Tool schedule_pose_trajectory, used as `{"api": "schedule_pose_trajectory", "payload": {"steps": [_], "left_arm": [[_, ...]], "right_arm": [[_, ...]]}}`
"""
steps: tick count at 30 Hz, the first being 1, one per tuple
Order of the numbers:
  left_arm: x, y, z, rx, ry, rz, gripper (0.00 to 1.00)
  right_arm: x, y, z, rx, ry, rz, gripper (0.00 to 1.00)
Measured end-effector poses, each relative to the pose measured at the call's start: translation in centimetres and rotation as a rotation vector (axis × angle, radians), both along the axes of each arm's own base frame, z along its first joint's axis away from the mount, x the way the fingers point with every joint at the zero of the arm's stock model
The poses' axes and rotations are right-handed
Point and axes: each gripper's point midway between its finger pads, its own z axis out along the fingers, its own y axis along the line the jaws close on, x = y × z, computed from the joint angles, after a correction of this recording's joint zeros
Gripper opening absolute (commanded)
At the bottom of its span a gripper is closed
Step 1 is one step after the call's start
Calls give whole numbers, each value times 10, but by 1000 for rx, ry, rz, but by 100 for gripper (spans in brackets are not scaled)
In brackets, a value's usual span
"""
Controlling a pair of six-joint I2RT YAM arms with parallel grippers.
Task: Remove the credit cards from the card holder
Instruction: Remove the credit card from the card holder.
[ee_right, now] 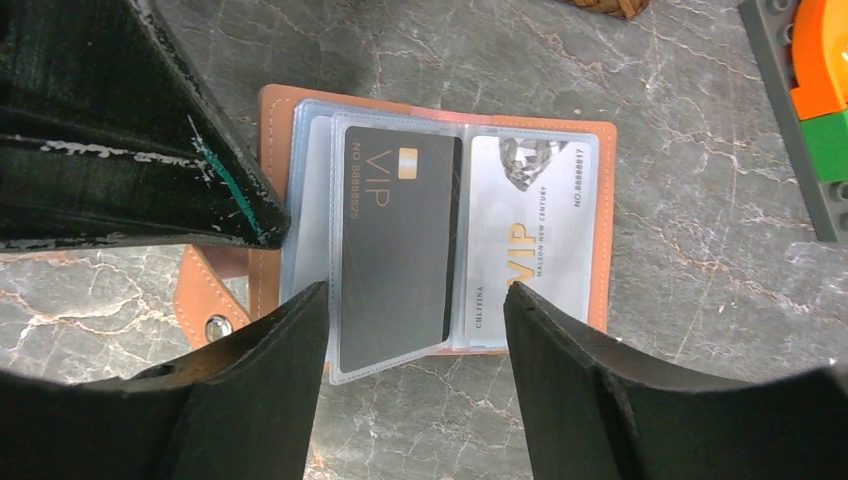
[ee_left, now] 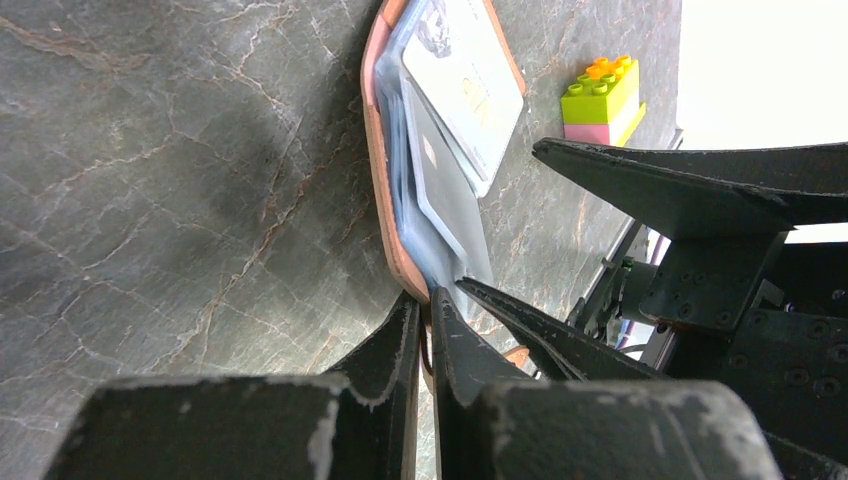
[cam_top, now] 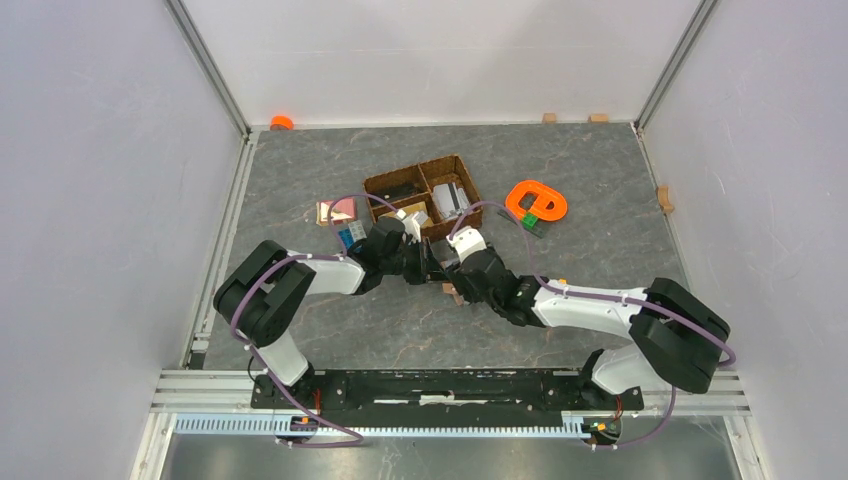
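The card holder (ee_right: 270, 130) is held open, tilted up off the table, reddish-brown with a strap tab (ee_right: 205, 300) and clear sleeves. A dark grey credit card (ee_right: 400, 250) sits in the middle sleeve and a white one (ee_right: 530, 220) in the right sleeve. My left gripper (ee_left: 425, 300) is shut on the holder's (ee_left: 378, 170) near edge; its fingers (ee_right: 150, 140) show at the holder's left side in the right wrist view. My right gripper (ee_right: 412, 325) is open and empty, its jaws either side of the grey card's lower end, just above it. In the top view both grippers (cam_top: 425, 262) (cam_top: 452, 268) meet and cover the holder.
A dark-brown woven divided basket (cam_top: 425, 190) stands just behind the grippers. A pink-and-tan flat piece (cam_top: 337, 211) and a blue block (cam_top: 350, 237) lie to its left. An orange ring-shaped piece (cam_top: 537, 202) lies to its right. A lime-and-pink brick (ee_left: 600, 95) sits near the holder.
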Motion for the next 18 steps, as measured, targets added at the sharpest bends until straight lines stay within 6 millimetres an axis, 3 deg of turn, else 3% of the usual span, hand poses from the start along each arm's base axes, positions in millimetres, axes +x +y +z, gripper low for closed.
{"api": "schedule_pose_trajectory", "payload": {"steps": [6, 18], "left_arm": [[0, 0, 0, 0, 1, 0, 11], [-3, 7, -5, 26, 37, 10, 10]], "right_arm": [[6, -9, 3, -42, -24, -52, 57], [18, -43, 15, -71, -89, -205, 51]]}}
